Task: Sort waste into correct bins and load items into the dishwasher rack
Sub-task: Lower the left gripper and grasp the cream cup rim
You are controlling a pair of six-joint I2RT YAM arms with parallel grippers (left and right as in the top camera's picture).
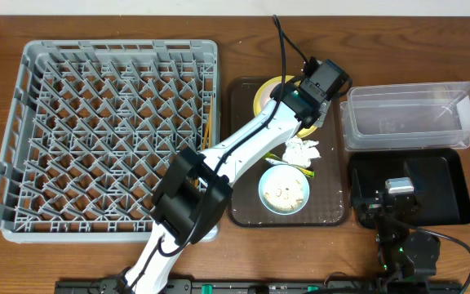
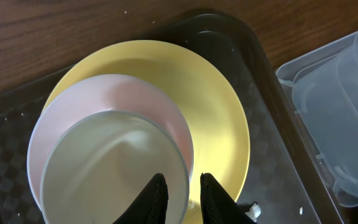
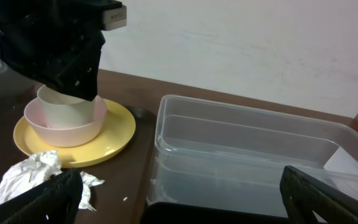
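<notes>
Overhead, we are seeing the left pincer (image 1: 300, 102) over the yellow plate (image 1: 261, 96) and the right pincer (image 1: 400, 189) above the black tray (image 1: 451, 192); left wrist, narrow fingers (image 2: 157, 196) are pinching the rim of the small white cup (image 2: 104, 168) inside the pink bowl (image 2: 110, 93); right wrist, jaws are gaping wide near the clear tub (image 3: 247, 143).

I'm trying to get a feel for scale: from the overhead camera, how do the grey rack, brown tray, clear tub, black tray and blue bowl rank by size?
1. grey dishwasher rack, clearly largest
2. brown serving tray
3. clear tub and black tray: look about alike, no ranking
4. light blue bowl, smallest
</notes>
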